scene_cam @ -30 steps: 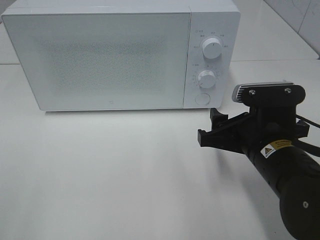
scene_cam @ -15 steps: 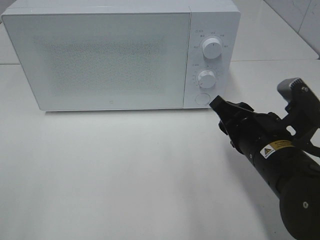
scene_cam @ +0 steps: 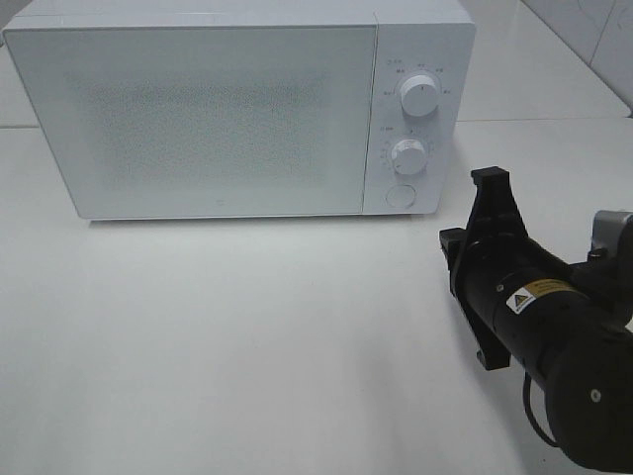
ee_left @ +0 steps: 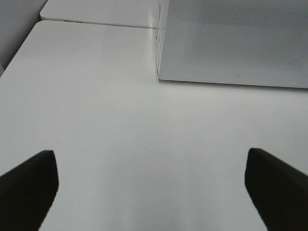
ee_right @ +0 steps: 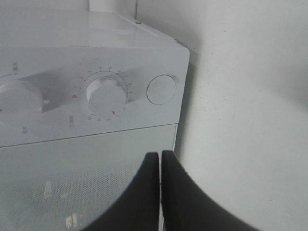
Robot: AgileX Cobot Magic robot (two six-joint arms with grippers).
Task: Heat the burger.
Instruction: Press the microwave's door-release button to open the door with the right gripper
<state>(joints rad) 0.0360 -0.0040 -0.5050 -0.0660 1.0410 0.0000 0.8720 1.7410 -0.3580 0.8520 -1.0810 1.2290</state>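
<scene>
high cam, microwave [scene_cam: 237,109]: door [scene_cam: 198,119] closed, sits at the back of the table [scene_cam: 247,336]
high cam, right gripper [scene_cam: 490,178]: rolled on its side, tip just right of the control panel, near the round button [scene_cam: 400,194], not touching it
high cam, burger: not in view; I can't tell if it's behind the frosted door or off frame
left wrist, left gripper [ee_left: 150,159]: jaws spread wide, nothing between them, low over bare table, near the microwave's front left corner
left wrist, burger: not here either
right wrist, jaws: pressed together, empty, pointing at the front panel with the round button and lower dial [ee_right: 103,94] ahead of them
right wrist, burger: none; door mesh shows only faint reflections
step, my read: I'm lining up closed jaws as a poker for the round button to pop the door
risk 1: tip is offset from the button, so a straight push could land on the lower dial or slide off the panel edge
risk 2: a hard push could shove the whole microwave back, since nothing braces it
risk 3: if the door hinges on the left, it may swing into my left gripper
</scene>
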